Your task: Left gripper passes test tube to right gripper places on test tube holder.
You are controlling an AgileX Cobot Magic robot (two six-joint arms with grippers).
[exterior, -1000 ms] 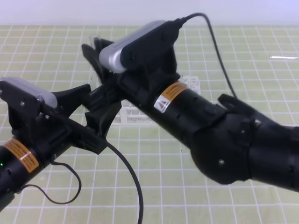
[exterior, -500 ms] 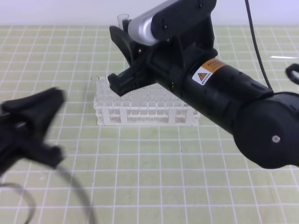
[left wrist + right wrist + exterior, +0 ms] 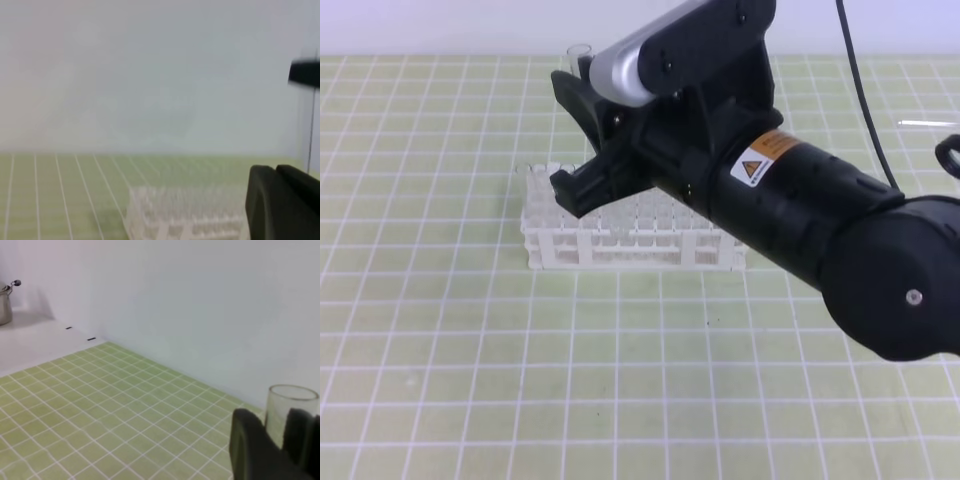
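Gripping a clear glass test tube (image 3: 291, 412), right pincer (image 3: 272, 442).

Right gripper (image 3: 582, 130) raised on its slanting arm, fingers partly closed; left gripper (image 3: 280, 205) closed tight.

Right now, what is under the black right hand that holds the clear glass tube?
Under the black right hand stands the white lattice rack. The clear glass tube shows only its open top; the arm covers the rack's middle holes.

A green mat (image 3: 440, 330) with a white grid covers the surface; the white test tube holder (image 3: 620, 245) stands mid-far.
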